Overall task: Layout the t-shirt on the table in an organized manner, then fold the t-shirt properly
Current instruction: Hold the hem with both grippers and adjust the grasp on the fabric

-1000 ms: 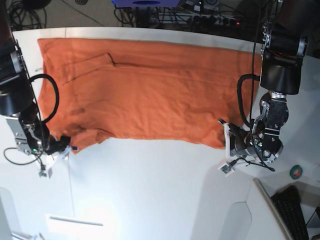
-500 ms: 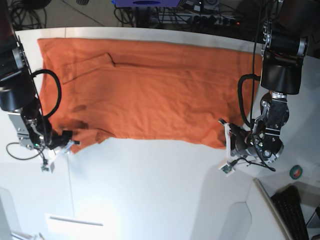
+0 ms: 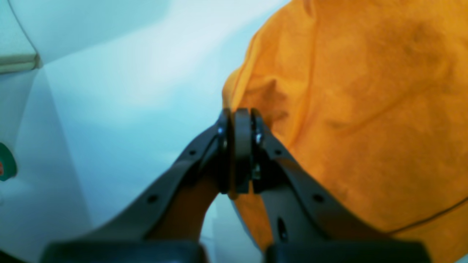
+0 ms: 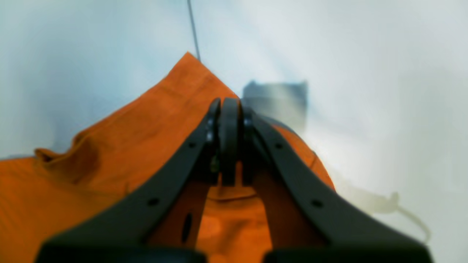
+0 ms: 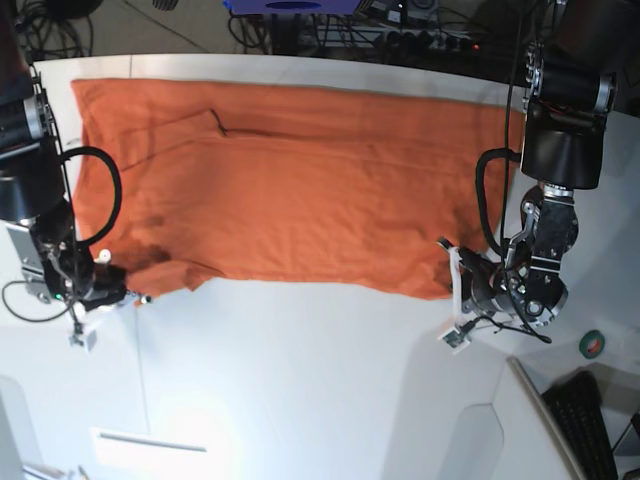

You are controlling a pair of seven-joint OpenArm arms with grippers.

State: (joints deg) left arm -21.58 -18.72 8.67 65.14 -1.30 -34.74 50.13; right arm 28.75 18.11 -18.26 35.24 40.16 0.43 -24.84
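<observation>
The orange t-shirt (image 5: 300, 180) lies spread wide across the far half of the white table (image 5: 300, 380), with a dark crease near its far left. My right gripper (image 5: 128, 297) sits at the shirt's near left corner. In the right wrist view, the right gripper (image 4: 226, 107) has its pads pressed together with the t-shirt (image 4: 109, 164) bunched between and under the fingers. My left gripper (image 5: 445, 258) is at the near right corner. In the left wrist view, the left gripper (image 3: 237, 120) is shut on the edge of the t-shirt (image 3: 365, 109).
A green tape roll (image 5: 593, 344) and a black keyboard (image 5: 590, 420) lie at the right front. Cables (image 5: 60, 25) and equipment sit beyond the far edge. A thin dark seam (image 5: 143, 370) runs across the table from the shirt's near left corner.
My right gripper has closed on the shirt's near left corner, and that arm has shifted slightly left. The left arm has not moved.
</observation>
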